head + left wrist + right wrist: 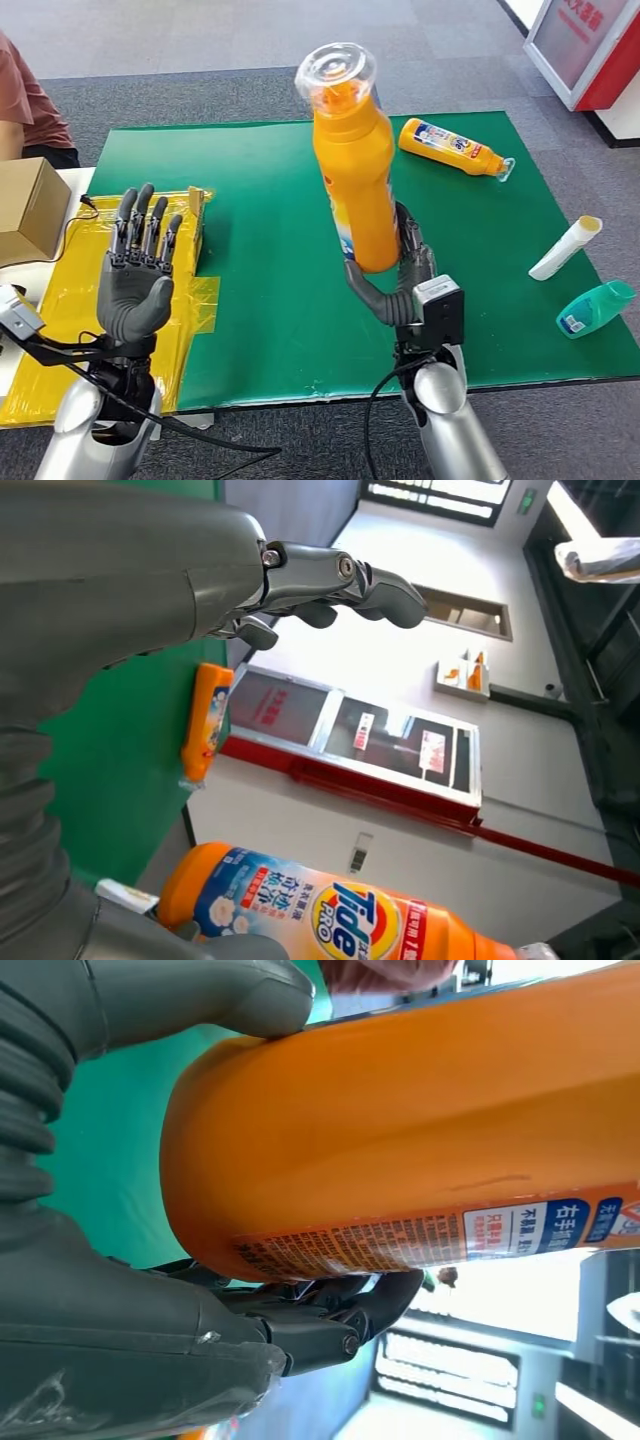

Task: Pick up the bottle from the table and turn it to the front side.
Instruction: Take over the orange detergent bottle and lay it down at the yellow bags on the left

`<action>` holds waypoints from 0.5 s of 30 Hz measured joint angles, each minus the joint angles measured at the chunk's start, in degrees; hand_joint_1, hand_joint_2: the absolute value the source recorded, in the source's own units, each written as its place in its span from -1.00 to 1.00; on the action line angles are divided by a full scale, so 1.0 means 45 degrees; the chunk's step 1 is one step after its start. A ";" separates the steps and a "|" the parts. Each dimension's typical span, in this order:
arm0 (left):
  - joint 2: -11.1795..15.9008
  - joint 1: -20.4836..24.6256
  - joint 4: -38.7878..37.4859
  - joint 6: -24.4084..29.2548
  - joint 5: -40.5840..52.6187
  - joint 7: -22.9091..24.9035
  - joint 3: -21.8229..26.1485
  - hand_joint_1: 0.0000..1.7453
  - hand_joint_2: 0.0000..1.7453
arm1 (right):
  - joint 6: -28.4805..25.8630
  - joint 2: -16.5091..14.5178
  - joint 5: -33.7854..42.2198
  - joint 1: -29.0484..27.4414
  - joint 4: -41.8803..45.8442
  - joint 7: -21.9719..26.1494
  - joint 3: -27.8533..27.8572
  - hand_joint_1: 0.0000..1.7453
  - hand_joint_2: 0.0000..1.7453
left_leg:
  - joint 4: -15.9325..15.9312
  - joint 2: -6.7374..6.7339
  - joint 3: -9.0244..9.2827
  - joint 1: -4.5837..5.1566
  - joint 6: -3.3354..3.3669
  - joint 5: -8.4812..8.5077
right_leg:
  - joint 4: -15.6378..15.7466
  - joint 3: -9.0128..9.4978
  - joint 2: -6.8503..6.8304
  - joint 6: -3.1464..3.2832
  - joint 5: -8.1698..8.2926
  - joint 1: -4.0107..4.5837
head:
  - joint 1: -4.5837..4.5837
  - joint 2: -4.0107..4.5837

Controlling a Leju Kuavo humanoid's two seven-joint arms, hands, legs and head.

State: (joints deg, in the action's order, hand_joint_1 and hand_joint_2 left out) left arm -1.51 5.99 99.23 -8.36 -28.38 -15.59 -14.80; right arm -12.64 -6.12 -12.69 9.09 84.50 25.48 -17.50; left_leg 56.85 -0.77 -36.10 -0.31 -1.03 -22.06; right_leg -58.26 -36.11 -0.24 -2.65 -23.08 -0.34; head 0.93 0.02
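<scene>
- One big orange bottle point(357, 160) is up in the air above the green surface point(264, 290), cap on top.
- The right robot hand point(404, 275) pinches its bottom end, thumb on one side and fingers on the other.
- The left robot hand point(136, 270) is spread wide, holding nothing.
- To do this well, turn the wrist slowly and keep squeezing, so the tall, leaning bottle does not slip.

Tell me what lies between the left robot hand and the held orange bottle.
In the head view, the edge of the yellow taped package and bare green mat lie between the left robot hand and the orange bottle.
</scene>
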 joint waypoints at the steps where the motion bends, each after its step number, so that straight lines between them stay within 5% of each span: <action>1: -0.0010 0.0043 -0.0056 -0.0115 -0.0152 0.0072 -0.0034 -1.00 1.00 | -0.0276 -0.0025 -0.0285 0.0001 0.0012 0.0074 -0.0109 1.00 1.00 | 0.0000 0.0000 0.0000 0.0000 0.0000 0.0000 | 0.0000 0.0000 0.0000 0.0000 0.0000 0.0000 | 0.0000 0.0000; 9: -0.0075 0.0394 -0.0389 -0.0687 -0.0818 0.0389 -0.0440 -1.00 1.00 | -0.1932 -0.0225 -0.1868 0.0023 -0.0016 0.0399 -0.0754 1.00 1.00 | 0.0000 0.0000 -0.0001 0.0000 -0.0001 -0.0001 | 0.0000 -0.0002 0.0000 0.0001 -0.0002 0.0000 | -0.0001 0.0000; 15: -0.0074 0.0923 -0.0680 -0.1601 -0.1764 0.0820 -0.1188 -1.00 1.00 | -0.4403 -0.0377 -0.4038 0.0406 -0.0948 0.0738 -0.1186 1.00 1.00 | 0.0000 0.0000 0.0000 0.0000 0.0000 0.0000 | 0.0000 0.0001 -0.0001 0.0001 0.0000 0.0000 | 0.0001 0.0000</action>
State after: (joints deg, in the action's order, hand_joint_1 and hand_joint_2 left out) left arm -1.85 10.14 96.17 -15.57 -36.32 -11.90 -20.15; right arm -32.46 -7.81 -30.86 10.92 80.24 28.80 -22.84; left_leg 56.85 -0.77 -36.10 -0.31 -1.04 -22.06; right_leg -58.26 -36.11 -0.25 -2.65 -23.08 -0.34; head 0.94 0.02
